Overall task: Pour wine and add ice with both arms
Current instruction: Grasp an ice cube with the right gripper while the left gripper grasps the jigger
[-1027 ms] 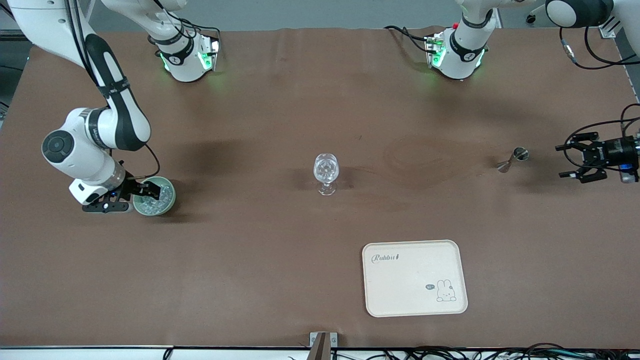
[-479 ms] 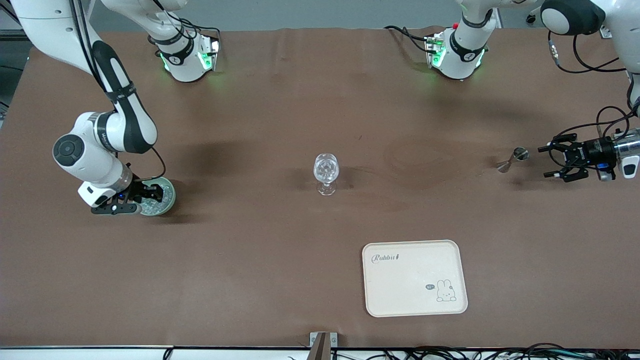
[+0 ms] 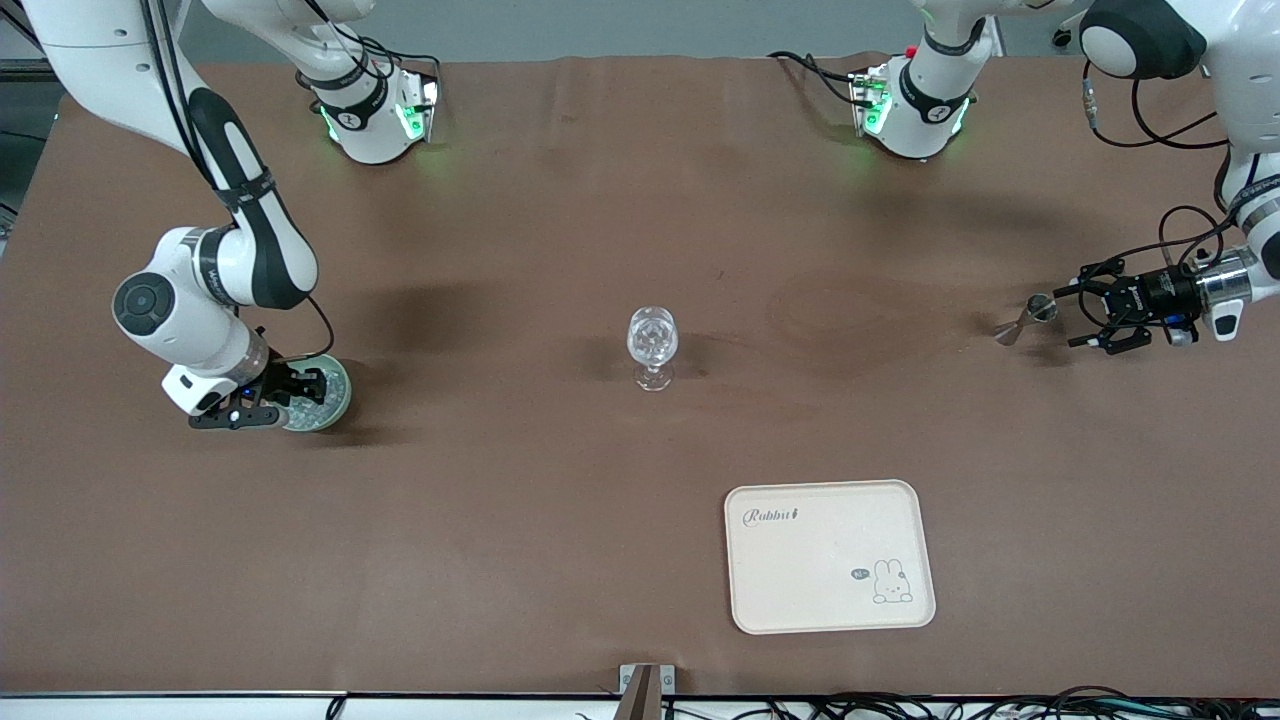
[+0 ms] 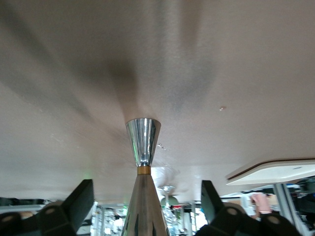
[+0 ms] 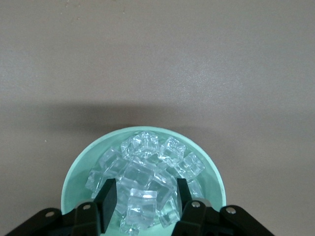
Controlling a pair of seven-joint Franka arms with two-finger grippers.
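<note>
Left claw [image 3: 1075, 313] spread wide, jigger [image 3: 1022, 319] standing on desk just ahead; I'd center on waist before pinching. Right claw [image 5: 142, 196] parted around cube in bowl [image 3: 338, 396]; contact unclear. Close gently on ice [image 5: 142, 169].

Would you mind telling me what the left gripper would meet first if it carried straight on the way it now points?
Most likely the jigger: the left gripper is open and low over the table, and the left wrist view shows the jigger standing centred between its fingers, right ahead. How much gap remains is hard to judge.
</note>
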